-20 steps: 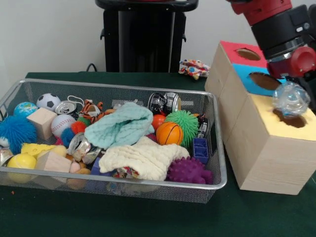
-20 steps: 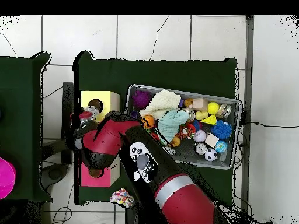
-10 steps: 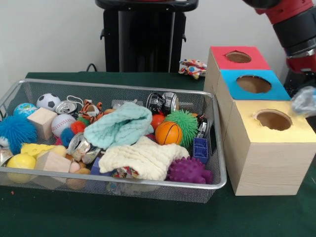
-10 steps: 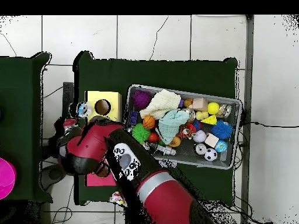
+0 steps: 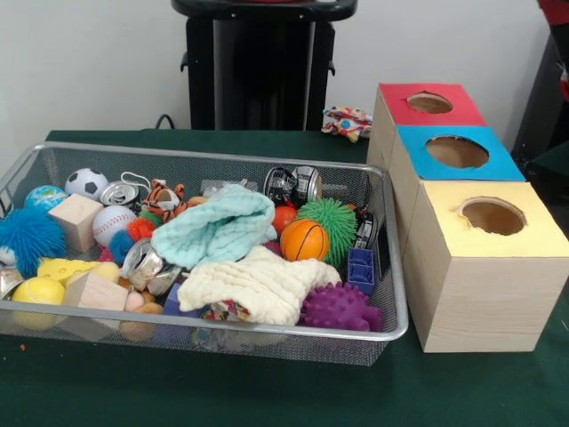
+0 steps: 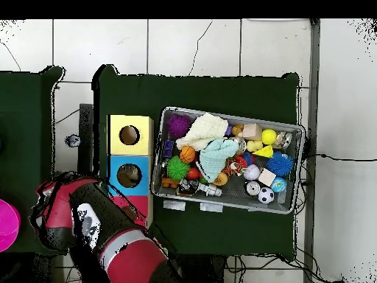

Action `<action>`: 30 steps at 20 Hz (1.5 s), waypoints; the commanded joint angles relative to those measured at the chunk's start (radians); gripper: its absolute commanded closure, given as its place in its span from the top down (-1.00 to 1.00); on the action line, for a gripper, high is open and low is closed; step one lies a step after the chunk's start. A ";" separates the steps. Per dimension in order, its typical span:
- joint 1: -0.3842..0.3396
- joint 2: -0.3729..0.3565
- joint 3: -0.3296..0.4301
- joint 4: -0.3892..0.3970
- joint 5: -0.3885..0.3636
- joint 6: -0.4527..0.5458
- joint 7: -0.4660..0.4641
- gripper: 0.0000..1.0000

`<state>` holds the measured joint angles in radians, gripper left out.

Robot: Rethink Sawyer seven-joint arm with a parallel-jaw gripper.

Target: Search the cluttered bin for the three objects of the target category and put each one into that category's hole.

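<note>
- At the overhead view's lower left, the red and black arm (image 6: 121,250) is swung off the green table (image 6: 221,96), its bulky end lying past the red-topped box (image 5: 402,107)
- The gripper is hidden beneath that end, so its grip cannot be told
- A small pale round object (image 6: 72,140) lies off the table's edge, left of the yellow-topped box (image 6: 143,124) and apart from it
- The wire bin (image 5: 394,267) is full of balls, cans, blocks and cloths

Arm (image 6: 110,243) covers red box (image 6: 140,210); tool hidden; cloths (image 5: 240,258) bury toys beneath.
</note>
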<state>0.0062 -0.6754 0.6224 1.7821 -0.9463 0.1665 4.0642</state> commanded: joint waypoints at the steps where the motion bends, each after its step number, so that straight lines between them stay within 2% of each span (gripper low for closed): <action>1: -0.032 -0.013 -0.109 0.073 0.001 0.128 -0.193 -1.00; 6: -0.051 0.030 -0.130 0.046 -0.030 0.097 -0.201 -1.00; 10: -0.096 0.042 -0.103 0.050 -0.024 0.066 -0.218 -1.00; 13: -0.056 0.012 -0.175 0.016 -0.090 0.145 -0.260 -1.00; 20: -0.029 -0.027 -0.242 0.003 -0.130 0.283 -0.380 -1.00; 25: -0.085 -0.036 -0.210 0.033 -0.113 0.244 -0.417 -1.00; 30: -0.187 -0.078 -0.130 0.081 -0.024 0.255 -0.531 -1.00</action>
<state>-0.0634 -0.7144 0.4781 1.8083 -0.9894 0.3037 3.8871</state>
